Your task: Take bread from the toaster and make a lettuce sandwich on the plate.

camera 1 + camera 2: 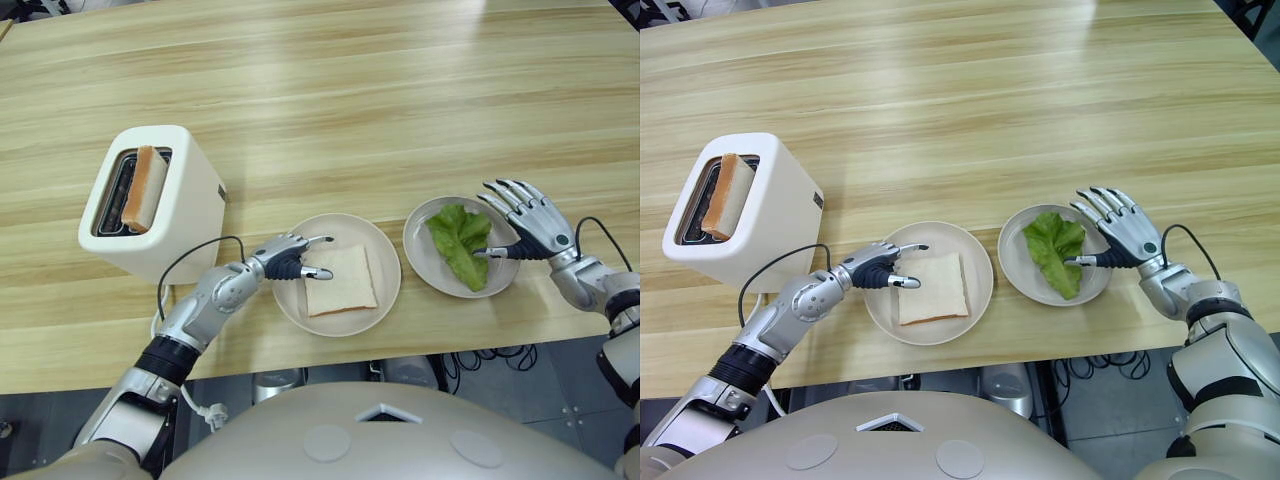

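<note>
Toaster [165,205] is stood at far left, one bread slice [145,187] upright in its slot. A second slice [340,281] is laid flat on the plate [386,250]. Lettuce [460,242] is kept in the dish [420,252] just right. Left hand [290,262] is placed at the plate's left rim, fingers nearly closed, nothing gripped. Right hand [528,228] is spread wide at the dish's right edge, empty.

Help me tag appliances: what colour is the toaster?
The toaster is cream white, clearest in the left eye view.
</note>
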`<state>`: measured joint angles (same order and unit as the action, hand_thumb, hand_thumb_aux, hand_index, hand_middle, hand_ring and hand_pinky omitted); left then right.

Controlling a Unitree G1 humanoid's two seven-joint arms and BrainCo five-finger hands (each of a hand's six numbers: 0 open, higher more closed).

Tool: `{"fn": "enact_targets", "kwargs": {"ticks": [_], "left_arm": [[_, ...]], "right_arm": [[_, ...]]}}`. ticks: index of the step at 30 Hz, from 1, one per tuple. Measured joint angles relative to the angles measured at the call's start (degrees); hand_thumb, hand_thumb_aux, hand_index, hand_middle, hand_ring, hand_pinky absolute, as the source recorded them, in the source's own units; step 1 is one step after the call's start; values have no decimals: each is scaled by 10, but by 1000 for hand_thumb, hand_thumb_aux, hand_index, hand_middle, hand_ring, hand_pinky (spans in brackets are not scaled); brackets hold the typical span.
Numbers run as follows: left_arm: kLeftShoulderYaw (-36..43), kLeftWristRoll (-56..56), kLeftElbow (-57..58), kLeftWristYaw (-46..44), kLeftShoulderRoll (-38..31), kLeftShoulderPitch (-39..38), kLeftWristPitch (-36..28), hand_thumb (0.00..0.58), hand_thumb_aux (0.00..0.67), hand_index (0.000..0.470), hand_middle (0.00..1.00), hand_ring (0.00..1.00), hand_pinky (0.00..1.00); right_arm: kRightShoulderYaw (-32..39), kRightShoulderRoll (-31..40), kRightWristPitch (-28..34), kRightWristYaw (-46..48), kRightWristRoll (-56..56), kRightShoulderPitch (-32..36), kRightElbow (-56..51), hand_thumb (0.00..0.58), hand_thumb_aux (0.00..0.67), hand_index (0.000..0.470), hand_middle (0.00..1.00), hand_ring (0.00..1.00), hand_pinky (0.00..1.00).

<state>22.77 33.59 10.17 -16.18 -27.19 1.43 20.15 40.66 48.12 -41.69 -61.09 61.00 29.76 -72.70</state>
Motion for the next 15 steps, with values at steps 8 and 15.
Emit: {"fn": "enact_targets", "kwargs": {"ticks": [8,15], "left_arm": [[0,0,0,1,6,0,0,0,0,0,1000,1000,1000],[0,0,0,6,9,0,-1,0,0,0,1000,1000,1000]], "right_arm": [[21,-1,16,23,8,22,-11,452,355,244,0,0,0],[38,-1,25,25,16,26,-15,470,378,260,0,0,0]]}}
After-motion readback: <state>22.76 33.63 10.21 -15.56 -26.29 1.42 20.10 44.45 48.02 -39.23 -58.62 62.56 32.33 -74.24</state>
